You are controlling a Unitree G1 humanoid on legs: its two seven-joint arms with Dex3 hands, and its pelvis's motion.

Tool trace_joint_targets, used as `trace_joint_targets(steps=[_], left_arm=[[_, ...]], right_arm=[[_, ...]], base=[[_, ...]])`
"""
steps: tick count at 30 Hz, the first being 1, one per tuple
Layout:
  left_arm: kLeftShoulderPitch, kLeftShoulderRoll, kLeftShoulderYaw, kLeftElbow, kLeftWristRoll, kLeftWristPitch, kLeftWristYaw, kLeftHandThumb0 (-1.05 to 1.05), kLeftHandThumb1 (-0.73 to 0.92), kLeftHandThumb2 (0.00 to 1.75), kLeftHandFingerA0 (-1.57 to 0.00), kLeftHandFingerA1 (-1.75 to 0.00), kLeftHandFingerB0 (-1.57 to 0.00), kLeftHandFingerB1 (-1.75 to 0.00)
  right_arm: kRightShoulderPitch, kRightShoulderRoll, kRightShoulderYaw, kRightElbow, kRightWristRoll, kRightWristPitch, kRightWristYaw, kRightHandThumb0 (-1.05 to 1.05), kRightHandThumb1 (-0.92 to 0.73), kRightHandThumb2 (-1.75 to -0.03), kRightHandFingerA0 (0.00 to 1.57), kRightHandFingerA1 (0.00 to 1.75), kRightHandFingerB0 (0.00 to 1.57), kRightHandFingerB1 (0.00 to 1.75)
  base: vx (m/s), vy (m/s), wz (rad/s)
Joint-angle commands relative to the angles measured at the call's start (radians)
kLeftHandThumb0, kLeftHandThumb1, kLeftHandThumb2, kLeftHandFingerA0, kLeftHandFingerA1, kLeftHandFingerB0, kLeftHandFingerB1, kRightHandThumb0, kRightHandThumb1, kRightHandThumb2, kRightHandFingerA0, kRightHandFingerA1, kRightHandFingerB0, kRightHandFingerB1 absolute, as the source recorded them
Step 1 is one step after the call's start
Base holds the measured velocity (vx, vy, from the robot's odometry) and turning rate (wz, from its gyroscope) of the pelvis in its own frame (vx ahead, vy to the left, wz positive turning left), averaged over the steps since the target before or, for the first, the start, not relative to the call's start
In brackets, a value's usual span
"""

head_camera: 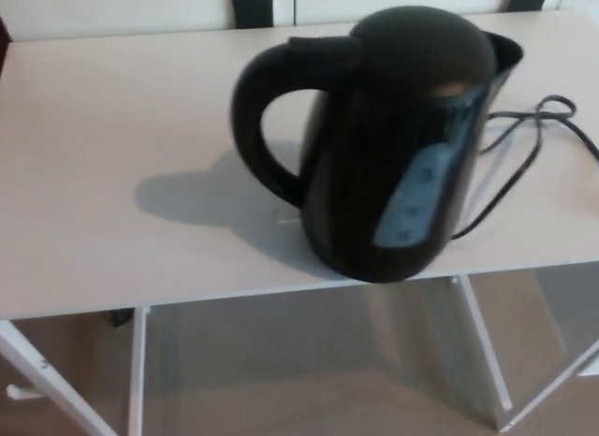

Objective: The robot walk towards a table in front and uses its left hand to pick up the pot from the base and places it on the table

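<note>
We see neither the left hand nor the right hand, so we cannot say whether either one is open or closed. The pot (393, 146), a black electric kettle, stands near the front edge of the pale worktop (94, 174), right of the picture's middle. Its handle (251, 118) loops out toward 9 o'clock, the side the left arm would come in from, and its spout points to about 2 o'clock. We judge the left hand better placed for the grasp. The pot's long axis runs upright, leaning slightly. The lid is closed and the gauge window (416, 197) is too blurred to show any water. We cannot pick out a separate base beneath it. A cord (524, 137) trails off at 3 o'clock.
</note>
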Motion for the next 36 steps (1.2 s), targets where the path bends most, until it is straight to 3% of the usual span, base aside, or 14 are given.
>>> trace_joint_targets(steps=[1, 7, 8, 9, 12, 15, 18, 20, 26, 27, 28, 29, 31, 36], left_arm=[[-0.001, 0.0, -0.002, 0.018, 0.004, 0.01, 0.004, -0.33, 0.43, 0.63, -0.5, -0.46, -0.39, -0.42], [0.007, 0.0, -0.005, 0.002, 0.005, 0.011, 0.005, -0.34, 0.43, 0.64, -0.5, -0.47, -0.39, -0.42], [0.006, -0.002, -0.004, 0.007, 0.002, 0.01, 0.002, -0.33, 0.43, 0.63, -0.5, -0.47, -0.39, -0.42], [0.005, -0.003, -0.003, 0.009, 0.001, 0.01, 0.002, -0.33, 0.43, 0.63, -0.5, -0.47, -0.39, -0.42], [0.0, -0.003, -0.004, 0.008, 0.001, 0.013, -0.001, -0.33, 0.43, 0.63, -0.5, -0.47, -0.39, -0.42], [0.0, 0.001, -0.006, 0.003, 0.003, 0.01, -0.005, -0.33, 0.43, 0.63, -0.5, -0.46, -0.38, -0.42], [0.019, -0.004, -0.007, -0.029, -0.002, -0.004, -0.013, -0.34, 0.41, 0.63, -0.51, -0.48, -0.39, -0.42], [0.03, -0.011, -0.014, -0.071, -0.005, -0.003, -0.032, -0.38, 0.4, 0.63, -0.51, -0.47, -0.4, -0.42], [0.272, 0.004, -0.159, -0.662, -0.128, 0.033, -0.323, -0.4, 0.42, 0.64, -0.43, -0.46, -0.37, -0.41], [0.37, 0.074, -0.226, -0.935, -0.223, 0.056, -0.391, -0.4, 0.41, 0.64, -0.43, -0.46, -0.35, -0.41], [0.417, 0.118, -0.258, -1.083, -0.284, 0.073, -0.429, -0.33, 0.49, 0.55, -0.46, -0.39, -0.36, -0.34], [0.45, 0.186, -0.276, -1.239, -0.394, 0.098, -0.466, -0.43, 0.4, 0.66, -0.37, -0.46, -0.29, -0.41], [0.502, 0.288, -0.285, -1.46, -0.548, 0.126, -0.504, -0.37, 0.48, 0.55, -0.43, -0.39, -0.35, -0.32], [0.564, 0.415, -0.159, -1.778, -0.781, 0.086, -0.469, -0.42, 0.4, 0.65, -0.35, -0.47, -0.31, -0.41]], right_arm=[[0.002, -0.012, -0.003, 0.007, 0.002, 0.005, -0.01, -0.4, -0.45, -0.67, 0.5, 0.5, 0.31, 0.43], [0.002, -0.002, -0.01, 0.008, 0.017, 0.008, 0.0, -0.37, -0.45, -0.66, 0.51, 0.49, 0.32, 0.42], [0.001, -0.006, -0.005, 0.015, 0.006, 0.004, -0.01, -0.3, -0.53, -0.56, 0.56, 0.43, 0.35, 0.35], [-0.001, -0.008, -0.002, 0.017, -0.001, 0.004, -0.016, -0.38, -0.45, -0.67, 0.51, 0.5, 0.31, 0.42], [-0.01, -0.009, -0.001, 0.02, 0.0, 0.008, -0.013, -0.38, -0.45, -0.68, 0.51, 0.5, 0.31, 0.43], [-0.01, -0.007, -0.004, 0.016, 0.006, 0.006, -0.009, -0.3, -0.54, -0.56, 0.57, 0.43, 0.35, 0.35], [-0.008, -0.008, -0.005, 0.021, 0.008, 0.004, -0.005, -0.4, -0.45, -0.69, 0.51, 0.5, 0.3, 0.43], [-0.01, -0.009, -0.006, 0.019, 0.01, 0.006, -0.001, -0.33, -0.54, -0.56, 0.56, 0.42, 0.34, 0.35], [-0.031, -0.009, -0.007, 0.032, 0.007, 0.01, -0.011, -0.37, -0.46, -0.67, 0.51, 0.5, 0.31, 0.43], [-0.042, -0.003, -0.01, 0.037, 0.014, 0.015, -0.009, -0.28, -0.54, -0.56, 0.58, 0.44, 0.36, 0.36], [-0.049, 0.0, -0.013, 0.037, 0.018, 0.02, -0.008, -0.36, -0.45, -0.67, 0.54, 0.52, 0.32, 0.43], [-0.055, 0.0, -0.012, 0.033, 0.018, 0.029, -0.008, -0.3, -0.55, -0.57, 0.59, 0.43, 0.36, 0.35], [-0.062, -0.003, -0.01, 0.031, 0.013, 0.04, -0.011, -0.38, -0.45, -0.69, 0.53, 0.5, 0.31, 0.43], [-0.07, -0.011, -0.009, 0.025, 0.008, 0.037, -0.016, -0.3, -0.55, -0.57, 0.58, 0.42, 0.34, 0.35]], base=[[0.07, 0.086, 0.06], [0.06, -0.037, 0.08], [0.04, -0.098, 0.06], [0.03, -0.097, 0.04], [0.03, -0.092, 0.0], [0.01, -0.028, 0.0], [0.0, 0.0, 0.0], [0.0, 0.0, 0.0], [0.0, 0.0, 0.0], [0.0, 0.0, 0.0], [0.0, 0.0, 0.0], [0.0, 0.0, 0.0], [0.0, 0.0, 0.0], [0.0, 0.0, 0.0]])
